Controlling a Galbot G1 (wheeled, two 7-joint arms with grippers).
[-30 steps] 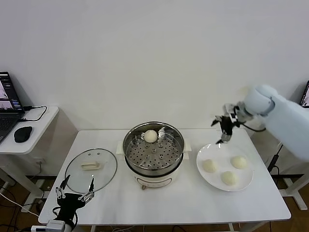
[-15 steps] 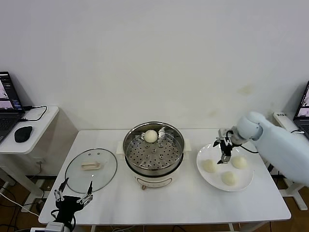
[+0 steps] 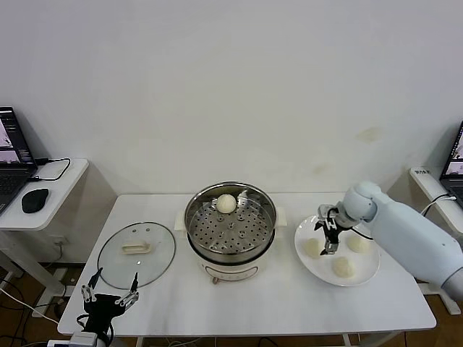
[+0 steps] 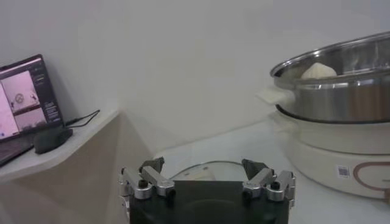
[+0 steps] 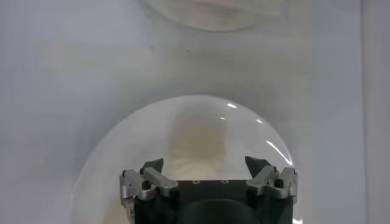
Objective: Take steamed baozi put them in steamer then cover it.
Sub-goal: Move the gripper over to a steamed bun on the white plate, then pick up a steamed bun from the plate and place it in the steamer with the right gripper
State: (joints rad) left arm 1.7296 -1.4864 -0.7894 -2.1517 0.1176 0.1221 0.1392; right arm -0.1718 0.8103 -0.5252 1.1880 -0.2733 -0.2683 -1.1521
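Over the flat white plate [image 3: 367,273] at the bench's [image 3: 289,303] right end, the right gripper [image 3: 325,240] hangs with fingers apart above three cream-white buns [image 3: 343,267]. One bun [image 3: 226,204] sits in the shiny steel steamer [image 3: 230,225]. Near the bench's front left edge, beside the clear glass lid [image 3: 136,253], the left gripper [image 3: 108,297] waits, spread wide.
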